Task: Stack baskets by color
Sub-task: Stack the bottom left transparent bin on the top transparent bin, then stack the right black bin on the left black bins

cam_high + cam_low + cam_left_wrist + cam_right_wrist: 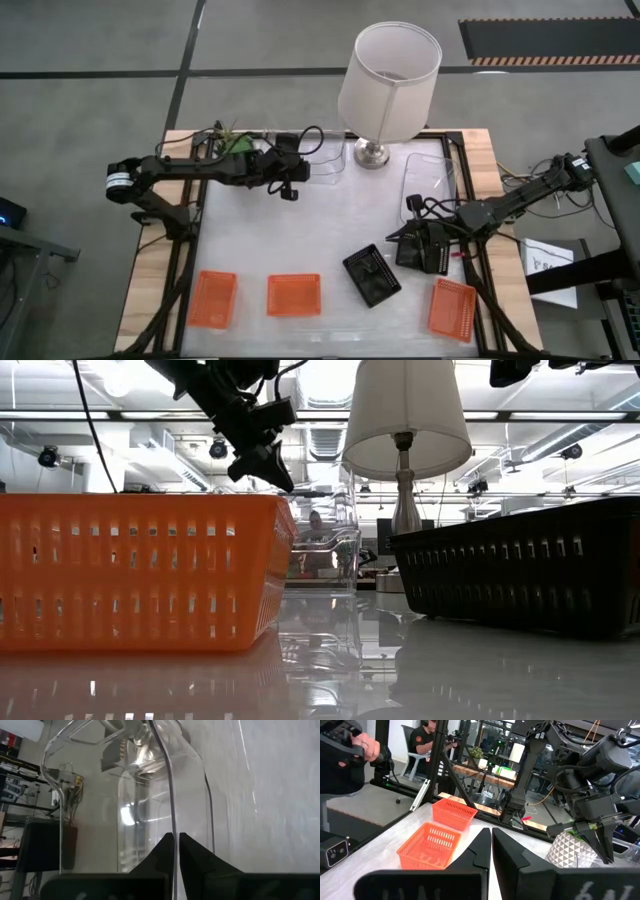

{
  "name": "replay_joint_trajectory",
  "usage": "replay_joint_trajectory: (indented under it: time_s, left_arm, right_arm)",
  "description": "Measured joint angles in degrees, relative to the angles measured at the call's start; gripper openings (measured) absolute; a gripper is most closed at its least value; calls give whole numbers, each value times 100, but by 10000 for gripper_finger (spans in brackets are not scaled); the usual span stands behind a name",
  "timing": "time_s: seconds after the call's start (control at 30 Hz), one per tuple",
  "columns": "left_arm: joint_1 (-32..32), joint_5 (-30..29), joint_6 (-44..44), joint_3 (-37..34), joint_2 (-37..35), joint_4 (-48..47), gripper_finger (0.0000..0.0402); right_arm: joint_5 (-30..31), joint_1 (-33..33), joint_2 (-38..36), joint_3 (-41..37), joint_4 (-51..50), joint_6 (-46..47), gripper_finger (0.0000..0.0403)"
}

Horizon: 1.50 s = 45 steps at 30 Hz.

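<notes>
The baskets were small shallow rectangular trays of three kinds. Three were orange mesh: two lay side by side along the near edge, the left orange basket (213, 298) and the middle orange basket (294, 294), and a third orange basket (452, 308) sat tilted at the near right corner. A black mesh basket (371, 274) lay askew near the middle, and another black basket (425, 246) sat just beside it under the right arm. A clear basket (325, 160) with rounded corners stood at the far side by the lamp base, and another clear basket (430, 178) lay to the right of the lamp.

The left gripper (176, 845) was closed, its fingers pinched on the thin wall of the clear basket by the lamp. The right gripper (490, 840) was shut and held nothing, above the black basket on the right.

The table (300, 230) had a glossy white top that mirrored the baskets, with a wooden border. A white lamp (388, 85) with a metal stem stood at the far edge. Beyond were grey floor, ceiling lights, and a seated person (425, 742).
</notes>
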Motion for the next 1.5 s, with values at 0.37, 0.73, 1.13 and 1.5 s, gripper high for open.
replay_joint_trajectory:
  time_s: [0.37,0.73,1.13,1.5]
  left_arm:
    - [-2,-11,-146,-2,-2,70,57]
    - [-280,6,-596,-36,-213,19,97]
    - [-1380,83,-1737,-954,-1024,614,97]
    - [-2137,83,-2451,-1852,-1530,1835,97]
  right_arm:
    - [0,0,0,-1,-3,63,9]
    - [-1,0,0,-1,-102,226,9]
    - [2,0,9,-1,-125,270,9]
    - [16,0,51,-1,124,336,9]
